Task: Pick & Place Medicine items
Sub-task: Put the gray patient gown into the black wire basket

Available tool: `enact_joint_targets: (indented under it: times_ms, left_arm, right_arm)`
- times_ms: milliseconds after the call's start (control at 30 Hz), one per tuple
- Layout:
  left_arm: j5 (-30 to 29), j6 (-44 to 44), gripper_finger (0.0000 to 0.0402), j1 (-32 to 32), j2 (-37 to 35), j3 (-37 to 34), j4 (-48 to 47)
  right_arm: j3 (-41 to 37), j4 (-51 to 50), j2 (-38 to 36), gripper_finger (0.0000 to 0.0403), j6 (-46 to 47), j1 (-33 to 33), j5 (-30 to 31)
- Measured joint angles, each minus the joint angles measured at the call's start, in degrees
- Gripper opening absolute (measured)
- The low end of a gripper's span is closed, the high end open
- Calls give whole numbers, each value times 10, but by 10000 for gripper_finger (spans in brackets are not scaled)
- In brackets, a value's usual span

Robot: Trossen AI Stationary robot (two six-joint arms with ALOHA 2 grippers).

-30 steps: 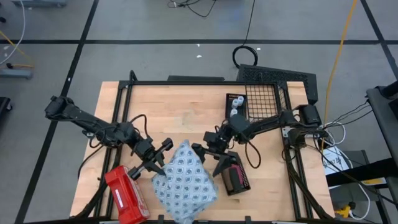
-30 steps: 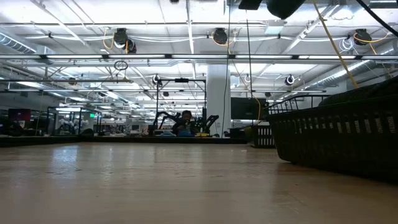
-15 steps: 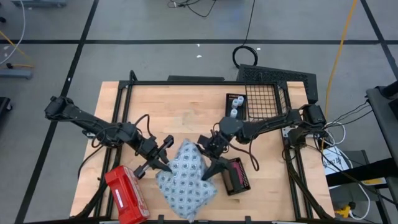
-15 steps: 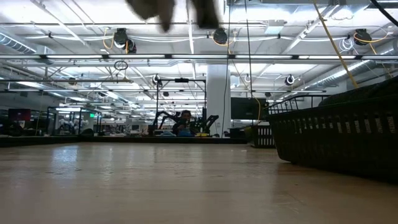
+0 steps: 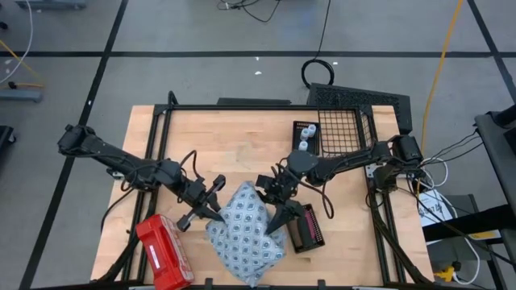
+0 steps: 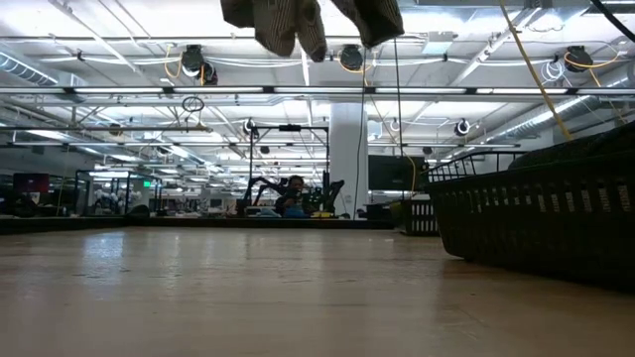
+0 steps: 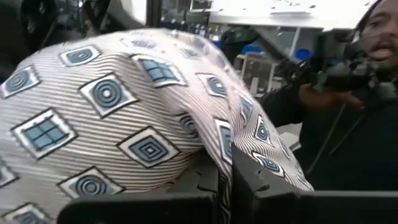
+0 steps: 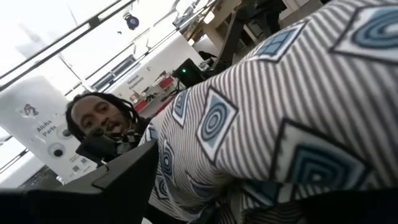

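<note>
We are seeing the left hand and right hand each gripping an edge of the patterned cloth, lifting it above the bench.

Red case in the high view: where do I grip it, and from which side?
Take the red case across its narrow width, mid-length, coming straight down from above: it lies flat and oblong, with nothing on top of it. The left gripper, nearest, is shut on the cloth; the right gripper is at the cloth's other edge.
</note>
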Motion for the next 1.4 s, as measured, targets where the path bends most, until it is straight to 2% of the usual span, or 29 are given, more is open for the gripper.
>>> enact_joint_targets:
  times_ms: [167,433,700,900,1133,1233,1400]
  left_arm:
    - [-22,-9,7,11,0,0,-30]
    - [-24,-13,7,28,0,0,-52]
    - [-51,-13,7,51,0,0,-81]
    - [-72,-13,7,63,0,0,-86]
    - [-179,20,7,66,-1,1,-116]
    - [-224,27,7,68,-1,26,-182]
    - [-312,35,7,61,0,113,-346]
  right_arm:
    - [0,-2,0,325,8,0,0]
    - [0,-21,0,325,18,-17,-17]
    - [0,1,0,325,94,-19,2]
    - [0,-32,0,325,153,-31,2]
    - [0,-59,-1,325,96,-48,39]
    - [0,-88,-8,325,62,-53,60]
    - [0,-167,-23,325,-18,-77,71]
